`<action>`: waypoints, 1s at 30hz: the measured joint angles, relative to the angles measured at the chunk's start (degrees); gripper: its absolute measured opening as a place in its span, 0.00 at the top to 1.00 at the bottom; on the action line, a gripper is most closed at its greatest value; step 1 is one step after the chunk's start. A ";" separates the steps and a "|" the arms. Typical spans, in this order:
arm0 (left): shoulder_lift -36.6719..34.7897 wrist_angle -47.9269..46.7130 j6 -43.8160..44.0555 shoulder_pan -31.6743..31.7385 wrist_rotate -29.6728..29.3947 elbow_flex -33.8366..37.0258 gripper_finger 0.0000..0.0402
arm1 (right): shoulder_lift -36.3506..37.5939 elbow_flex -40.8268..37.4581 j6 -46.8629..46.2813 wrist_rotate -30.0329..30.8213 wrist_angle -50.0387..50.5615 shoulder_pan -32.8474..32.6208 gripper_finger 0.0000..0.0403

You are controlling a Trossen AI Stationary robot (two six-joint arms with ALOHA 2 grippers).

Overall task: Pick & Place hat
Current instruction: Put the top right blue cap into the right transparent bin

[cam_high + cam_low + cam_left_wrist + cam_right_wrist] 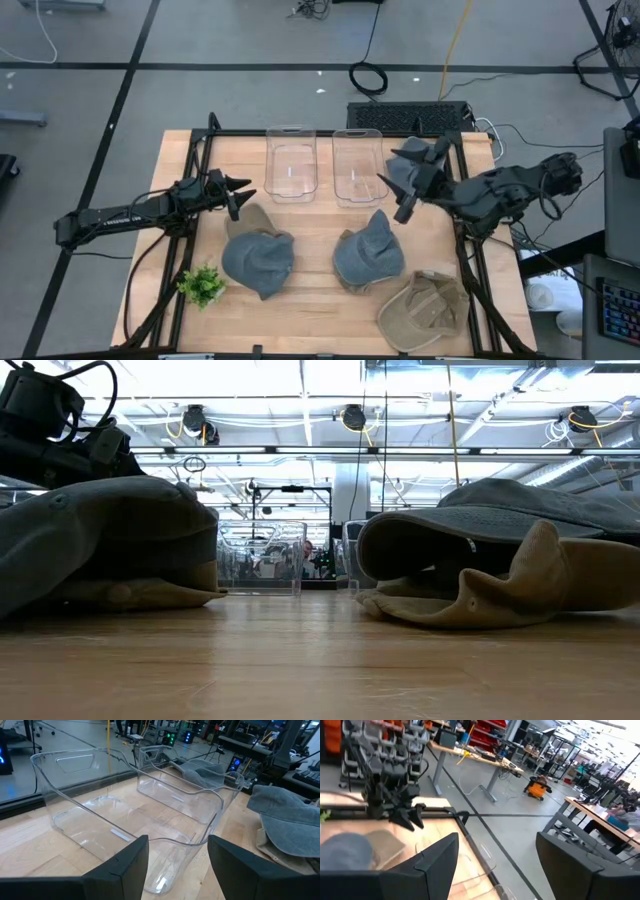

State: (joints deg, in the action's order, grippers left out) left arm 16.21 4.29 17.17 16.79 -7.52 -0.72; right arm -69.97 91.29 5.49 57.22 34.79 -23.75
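Six hats show in the high view. One grey hat [258,260] lies near my left gripper. A second grey hat [368,252] lies mid-table. A tan hat [425,308] sits by the near right corner. A third grey hat [406,160] lies against the right clear bin's [358,165] right wall, partly under my right arm. My left gripper [240,197] is open, just off the left clear bin [290,162], its fingers [125,865] pointing at that bin's [100,815] corner. My right gripper [395,197] is open and raised beside the right bin, with nothing between its fingers [435,860].
A small green plant [203,285] stands near the table's near left corner. A black frame rail [200,150] edges the table. In the low view the left grey hat [100,540] and the middle grey hat [500,510] fill the foreground. Bare wood lies between them.
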 joint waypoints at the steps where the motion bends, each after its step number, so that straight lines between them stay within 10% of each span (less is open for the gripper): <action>1: 0.00 0.00 0.00 0.01 -0.01 -0.01 0.47 | -0.21 0.02 0.15 -0.01 1.19 0.00 0.36; 30: 0.01 0.00 0.00 0.01 0.00 0.00 0.47 | 6.18 4.42 -12.31 -27.41 43.49 27.45 0.30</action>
State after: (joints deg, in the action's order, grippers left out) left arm 16.23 4.29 17.17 16.80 -7.53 -0.71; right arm -63.79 95.71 -6.82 29.81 78.28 3.70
